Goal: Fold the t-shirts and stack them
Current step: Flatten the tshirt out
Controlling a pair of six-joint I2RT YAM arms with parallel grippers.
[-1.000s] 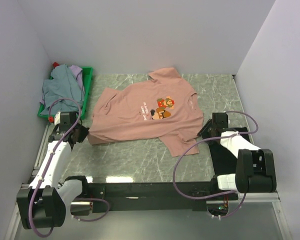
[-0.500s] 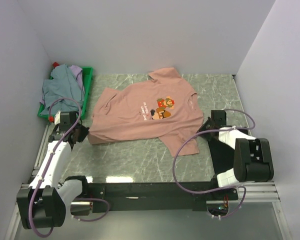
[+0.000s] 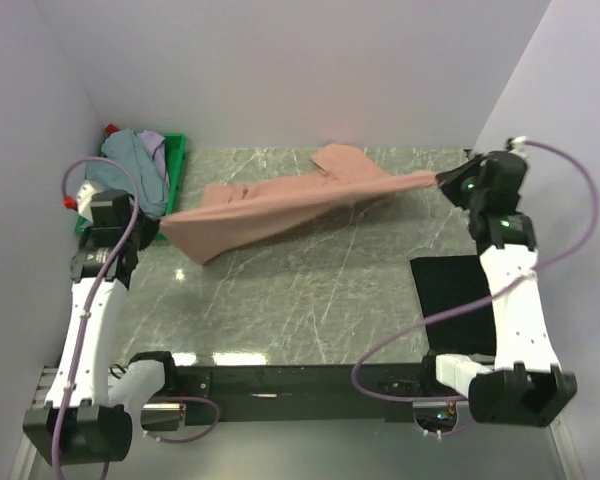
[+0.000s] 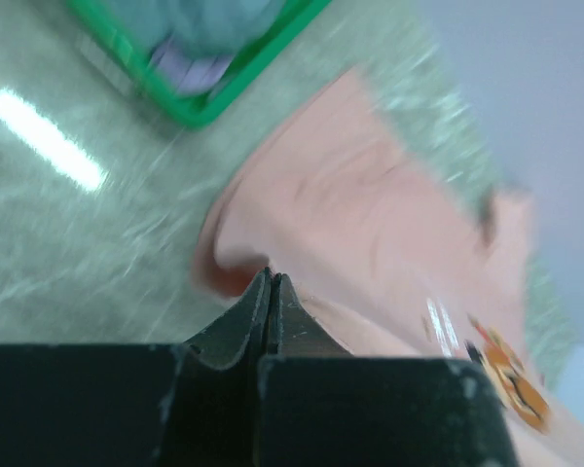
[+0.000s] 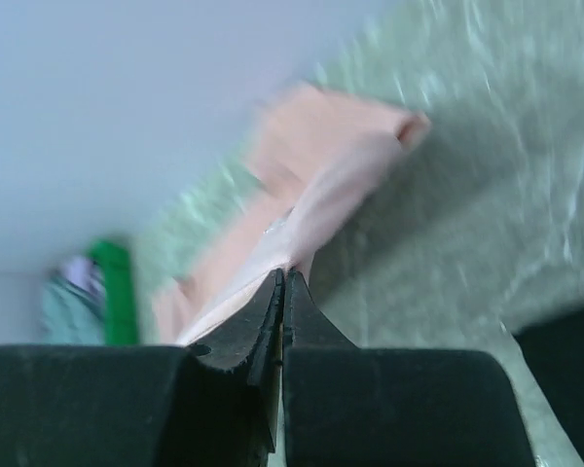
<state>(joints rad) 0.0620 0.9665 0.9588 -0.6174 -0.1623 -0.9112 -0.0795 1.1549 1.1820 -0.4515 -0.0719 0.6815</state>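
Top external: salmon t-shirt (image 3: 280, 203) (edges taut)

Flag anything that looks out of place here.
The salmon-pink t-shirt hangs bunched into a slanted strip, stretched between the left claw and right claw instead of lying flat. A grey-blue shirt is heaped above the green crate rim, far left. The black shirt lies flat by the right arm.

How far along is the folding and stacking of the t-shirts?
Looks done: the black t-shirt lies flat as a rectangle at the right. In hand: left gripper and right gripper hold the pink t-shirt stretched between them. Left: folding it, plus the shirts heaped in the green crate.
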